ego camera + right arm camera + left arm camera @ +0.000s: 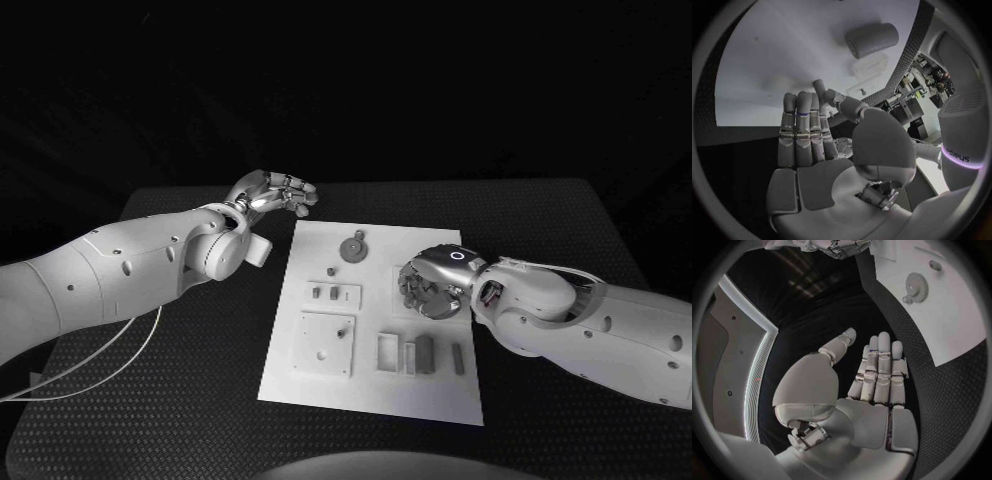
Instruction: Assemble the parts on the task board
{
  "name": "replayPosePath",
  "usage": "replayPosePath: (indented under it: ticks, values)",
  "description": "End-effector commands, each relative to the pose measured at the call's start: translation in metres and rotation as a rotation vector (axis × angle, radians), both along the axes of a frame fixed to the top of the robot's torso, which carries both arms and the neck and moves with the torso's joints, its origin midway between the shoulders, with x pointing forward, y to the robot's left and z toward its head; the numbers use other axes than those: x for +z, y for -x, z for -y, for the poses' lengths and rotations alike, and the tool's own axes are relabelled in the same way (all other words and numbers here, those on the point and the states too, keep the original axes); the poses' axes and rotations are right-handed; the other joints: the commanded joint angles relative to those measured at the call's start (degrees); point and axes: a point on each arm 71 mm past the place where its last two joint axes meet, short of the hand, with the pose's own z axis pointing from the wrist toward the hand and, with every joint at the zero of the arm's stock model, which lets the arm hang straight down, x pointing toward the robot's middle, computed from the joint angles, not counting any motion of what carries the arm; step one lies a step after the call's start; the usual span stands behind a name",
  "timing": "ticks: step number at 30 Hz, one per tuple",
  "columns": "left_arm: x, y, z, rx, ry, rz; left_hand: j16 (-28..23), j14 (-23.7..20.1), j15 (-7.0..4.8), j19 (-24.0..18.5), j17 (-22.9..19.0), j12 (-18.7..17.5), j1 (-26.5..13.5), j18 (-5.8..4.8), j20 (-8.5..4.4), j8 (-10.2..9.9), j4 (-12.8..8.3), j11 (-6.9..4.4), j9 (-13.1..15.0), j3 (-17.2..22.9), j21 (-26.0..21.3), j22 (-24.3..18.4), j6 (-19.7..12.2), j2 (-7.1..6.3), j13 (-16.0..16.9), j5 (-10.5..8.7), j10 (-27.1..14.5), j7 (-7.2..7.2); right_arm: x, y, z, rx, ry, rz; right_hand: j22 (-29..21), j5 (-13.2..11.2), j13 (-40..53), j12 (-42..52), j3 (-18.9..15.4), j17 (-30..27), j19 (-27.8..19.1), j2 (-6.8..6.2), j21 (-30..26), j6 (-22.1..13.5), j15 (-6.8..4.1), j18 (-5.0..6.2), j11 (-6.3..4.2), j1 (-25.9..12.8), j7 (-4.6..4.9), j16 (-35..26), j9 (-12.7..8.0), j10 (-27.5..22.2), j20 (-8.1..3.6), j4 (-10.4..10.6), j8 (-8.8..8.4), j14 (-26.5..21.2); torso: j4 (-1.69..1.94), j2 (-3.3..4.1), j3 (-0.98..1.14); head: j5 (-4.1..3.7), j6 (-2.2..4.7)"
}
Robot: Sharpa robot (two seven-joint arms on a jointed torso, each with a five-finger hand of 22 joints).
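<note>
The white task board (378,385) lies in the middle of the head frame on the black table (173,400), its long side running toward the top of the picture. Small grey parts sit on it: a round gear (353,246) near its upper edge, a small peg (330,271) just below that, a square plate (326,342) at lower left, and upright blocks (423,352) at lower centre.

The left robot hand (277,194) hangs at upper left of centre, just beyond the board's upper left corner and apart from every part. Its fingers (878,365) are stretched out side by side, the thumb standing off, nothing in them; the gear (916,286) shows well away at upper right of the left wrist frame.

The right robot hand (433,280) is over the board's right edge, right of centre, palm turned toward the board. Its fingers (804,125) and thumb pinch a small grey peg, reaching toward the white board (786,50). A grey cylinder (872,39) lies on the board beyond the fingertips, untouched.
</note>
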Motion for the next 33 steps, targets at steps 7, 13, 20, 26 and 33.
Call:
replayPosePath:
  ticks: [7, 13, 20, 26, 33]
  values:
    - [0.001, 0.0, 0.002, -0.013, 0.012, 0.005, -0.2, -0.1, 0.5, 0.0, 0.1, -0.1, -0.6, 0.56, 0.3, 0.1, 0.2, 0.02, 0.1, -0.1, -0.4, 0.1, -0.3, -0.07, -0.1, -0.35, -0.3, -0.06, 0.002, 0.002, 0.004, -0.018, -0.04, -0.014, 1.4, 0.0, 1.1, 0.4, 0.9, 0.8, 0.6, 0.79, 1.0, 0.8, -0.17, 0.55, -0.27, -0.9, -0.11, 0.5, 1.0, 0.7, -0.27, -0.7, 0.37, 0.7, -0.03, -0.01, 0.01, 0.09, 0.01]
    - [0.001, 0.0, 0.002, -0.011, 0.012, 0.005, -0.2, -0.1, 0.5, 0.0, 0.1, -0.1, -0.6, 0.56, 0.3, 0.1, 0.2, 0.03, 0.1, -0.1, -0.4, 0.1, -0.3, -0.05, -0.1, -0.34, -0.3, -0.06, 0.005, 0.003, 0.006, -0.007, -0.046, -0.001, 1.4, 0.0, 1.5, 0.5, 1.1, 1.0, 0.6, 0.81, 1.3, 0.9, -0.23, 0.55, -0.34, -1.1, -0.17, 0.6, 1.1, 0.8, -0.35, -0.9, 0.4, 0.8, -0.04, -0.03, 0.01, 0.19, -0.04]
    - [0.001, -0.001, 0.002, -0.01, 0.013, 0.004, -0.3, -0.1, 0.5, 0.0, 0.1, -0.1, -0.7, 0.57, 0.31, 0.1, 0.2, 0.03, 0.1, -0.1, -0.4, 0.1, -0.4, -0.05, -0.1, -0.34, -0.3, -0.05, 0.014, 0.003, 0.004, -0.007, -0.074, 0.001, 1.4, 0.0, 1.7, 0.5, 1.2, 1.2, 0.7, 0.72, 1.5, 1.0, -0.28, 0.55, -0.39, -1.2, -0.21, 0.7, 1.2, 0.8, -0.4, -1.0, 0.44, 0.8, -0.05, -0.01, 0.04, 0.34, 0.04]
    - [0.001, -0.001, 0.002, -0.01, 0.013, 0.004, -0.3, -0.1, 0.51, 0.0, 0.2, -0.1, -0.7, 0.57, 0.31, 0.1, 0.2, 0.03, 0.1, -0.1, -0.4, 0.2, -0.4, -0.03, -0.1, -0.33, -0.3, -0.04, 0.032, 0.005, -0.001, 0.003, -0.122, -0.008, 1.4, 0.0, 1.9, 0.5, 1.3, 1.3, 0.7, 0.71, 1.6, 1.0, -0.3, 0.55, -0.41, -1.3, -0.22, 0.7, 1.3, 0.8, -0.42, -1.0, 0.43, 0.8, -0.05, -0.05, 0.01, 0.47, 0.08]
    - [0.001, -0.002, 0.003, -0.007, 0.013, 0.005, -0.3, -0.1, 0.51, 0.0, 0.2, -0.1, -0.7, 0.58, 0.32, 0.1, 0.2, 0.03, 0.1, -0.1, -0.5, 0.2, -0.4, -0.05, -0.1, -0.34, -0.3, -0.04, 0.042, 0.011, -0.023, 0.05, -0.163, -0.021, 1.4, 0.1, 2.1, 0.5, 1.3, 1.4, 0.6, 0.85, 1.7, 1.0, -0.3, 0.55, -0.4, -1.5, -0.22, 0.7, 1.3, 0.8, -0.42, -1.2, 0.4, 0.8, -0.1, -0.05, -0.05, 1.14, 0.18]
